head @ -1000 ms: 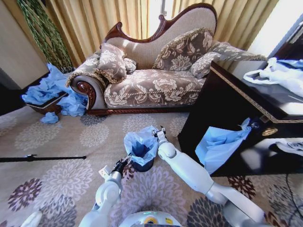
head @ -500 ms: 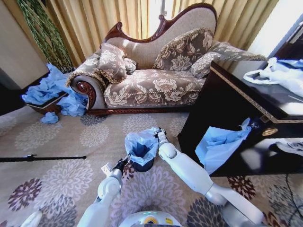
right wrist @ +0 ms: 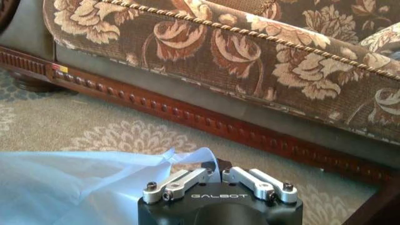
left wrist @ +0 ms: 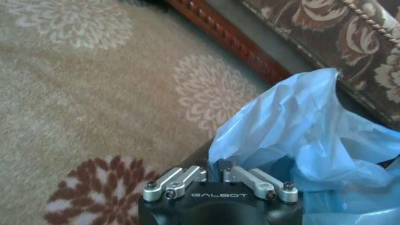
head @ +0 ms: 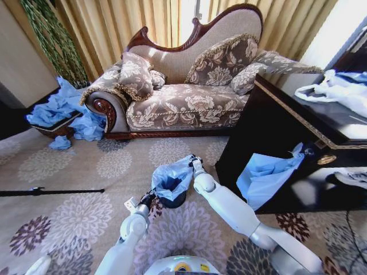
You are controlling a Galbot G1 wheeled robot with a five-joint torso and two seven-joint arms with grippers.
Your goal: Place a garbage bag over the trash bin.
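Bin (head: 175, 200) mostly hidden beneath garbage bag (head: 171, 176) (both tools (head: 150, 196) (head: 194, 161) clenched on its edges).

You are seeing one readable word, "GALBOT", in pale capitals. In the left wrist view it is sitting on the black housing of the left claw (left wrist: 216, 165), just below the silver linkage bars. In the right wrist view the same word is showing on the black housing of the right claw (right wrist: 216, 164), again just under the bars. A small red and yellow sticker on the sofa (right wrist: 250, 61) frame is showing too, but its print is too small to read.
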